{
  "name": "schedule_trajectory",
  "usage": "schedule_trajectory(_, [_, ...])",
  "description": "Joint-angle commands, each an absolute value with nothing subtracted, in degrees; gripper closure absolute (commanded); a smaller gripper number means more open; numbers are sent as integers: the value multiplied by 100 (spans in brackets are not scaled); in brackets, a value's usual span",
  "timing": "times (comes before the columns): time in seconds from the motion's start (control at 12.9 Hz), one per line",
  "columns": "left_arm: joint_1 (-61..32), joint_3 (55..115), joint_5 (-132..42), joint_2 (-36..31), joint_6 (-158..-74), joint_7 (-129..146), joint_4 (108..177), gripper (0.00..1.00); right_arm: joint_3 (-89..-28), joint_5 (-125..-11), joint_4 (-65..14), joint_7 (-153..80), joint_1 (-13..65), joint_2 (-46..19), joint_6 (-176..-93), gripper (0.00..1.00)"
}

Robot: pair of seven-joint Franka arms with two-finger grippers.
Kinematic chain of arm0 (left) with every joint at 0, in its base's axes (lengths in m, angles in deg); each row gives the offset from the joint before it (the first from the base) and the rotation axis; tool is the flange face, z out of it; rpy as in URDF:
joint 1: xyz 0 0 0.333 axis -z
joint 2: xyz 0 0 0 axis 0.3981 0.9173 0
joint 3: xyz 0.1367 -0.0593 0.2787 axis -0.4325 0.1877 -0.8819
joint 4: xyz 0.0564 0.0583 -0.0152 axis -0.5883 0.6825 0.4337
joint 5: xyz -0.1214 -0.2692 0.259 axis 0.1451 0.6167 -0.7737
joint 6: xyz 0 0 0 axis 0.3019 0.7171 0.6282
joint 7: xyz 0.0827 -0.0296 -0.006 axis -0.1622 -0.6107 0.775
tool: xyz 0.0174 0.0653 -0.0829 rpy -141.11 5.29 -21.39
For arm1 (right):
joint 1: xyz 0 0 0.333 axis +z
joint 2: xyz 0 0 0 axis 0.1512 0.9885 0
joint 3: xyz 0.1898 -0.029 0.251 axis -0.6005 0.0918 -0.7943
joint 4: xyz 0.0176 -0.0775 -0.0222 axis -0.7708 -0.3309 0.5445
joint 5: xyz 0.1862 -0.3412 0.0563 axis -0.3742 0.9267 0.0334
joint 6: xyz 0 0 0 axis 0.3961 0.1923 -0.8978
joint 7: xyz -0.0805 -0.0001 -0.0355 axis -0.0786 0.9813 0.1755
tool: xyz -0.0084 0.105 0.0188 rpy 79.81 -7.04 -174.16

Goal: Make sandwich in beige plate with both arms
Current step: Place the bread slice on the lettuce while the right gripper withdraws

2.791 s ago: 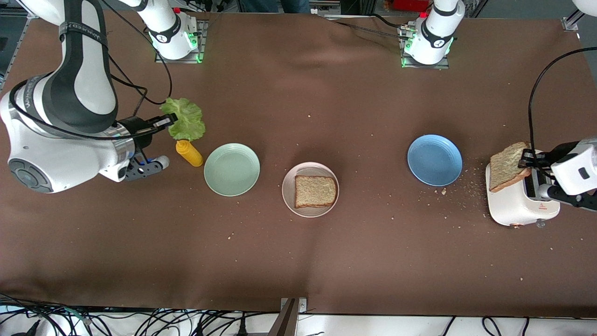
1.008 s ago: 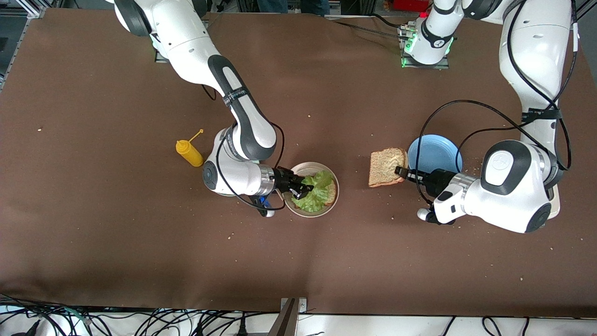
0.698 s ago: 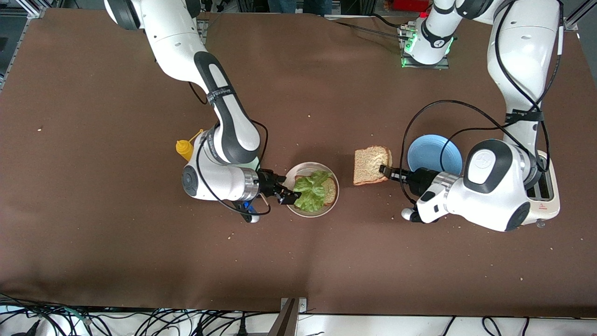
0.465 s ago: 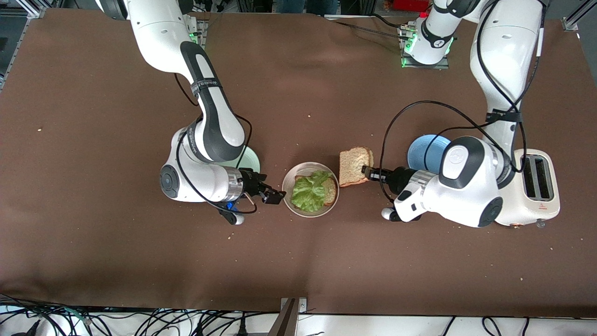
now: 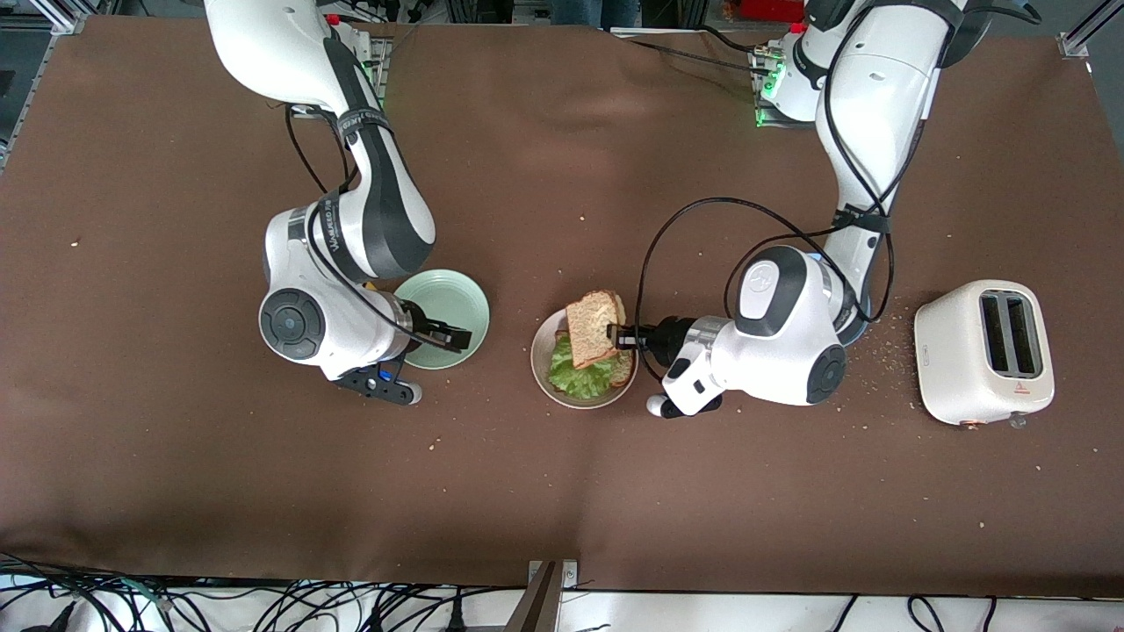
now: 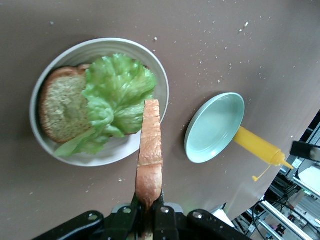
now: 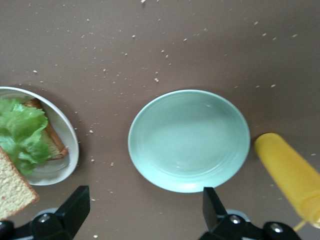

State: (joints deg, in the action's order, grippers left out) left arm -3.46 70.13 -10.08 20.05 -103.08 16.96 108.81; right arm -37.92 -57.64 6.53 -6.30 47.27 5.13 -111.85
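Top slice of bread (image 5: 594, 329) hangs over the beige plate (image 5: 542, 362), pinched by one edge in the left gripper (image 5: 622, 336), whose jaws are clamped tight on the crust. On the plate: the bottom slice (image 6: 64, 107) with the lettuce leaf (image 5: 583, 377) spread across it. The step in hand looks like the closing one, so the advice is to bring the held slice flat and square over the bottom slice, lower until it rests on the lettuce, and only then let go; a release from height or at a tilt risks the slice sliding off the leaf onto the rim. Left arm reaches in low from its end of the table, wrist tilted, fingers pointing toward the plate. Right arm draws back: the right gripper (image 5: 455, 335) passes over the mint-green plate (image 5: 448, 303), jaws spread wide and empty, with the yellow squeeze bottle (image 7: 290, 175) just beside that plate.
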Motion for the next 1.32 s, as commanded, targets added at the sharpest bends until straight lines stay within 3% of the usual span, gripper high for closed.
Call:
schedule_trajectory(0.0, [-167,6948,-793,2074,-10705,1785,10867,100,-3345,-5493,516,-1315,4763,110,-10827,0])
schedule_trajectory(0.23, [-166,6948,-784,2179,-10777,1750,10867,100,-2660,-5562,516,-2195,4754,-40,-10388,0])
schedule_trajectory(0.62, [-158,6948,-793,2337,-11058,1741,10876,100,-2254,-5537,403,-3030,4798,-259,-10097,0])
schedule_trajectory(0.78, [-166,6948,-801,2346,-11067,1706,10990,100,-2402,-5502,158,-3041,4519,-505,-10070,0])
schedule_trajectory(0.93, [-219,6939,-828,2346,-11067,1688,11025,53,-3207,-5353,-578,-3032,3922,-1119,-10219,0])
schedule_trajectory(1.09, [-280,6895,-889,2346,-11058,1662,11139,29,-4339,-4042,-1404,-3032,3290,-1865,-10980,0])
schedule_trajectory(1.16, [-315,6886,-889,2346,-11058,1670,11148,6,-5015,-3529,-1748,-3032,2860,-2226,-11202,0])
schedule_trajectory(1.24, [-359,6877,-889,2346,-11058,1679,11157,0,-5466,-3506,-1943,-2997,2473,-2482,-11204,0])
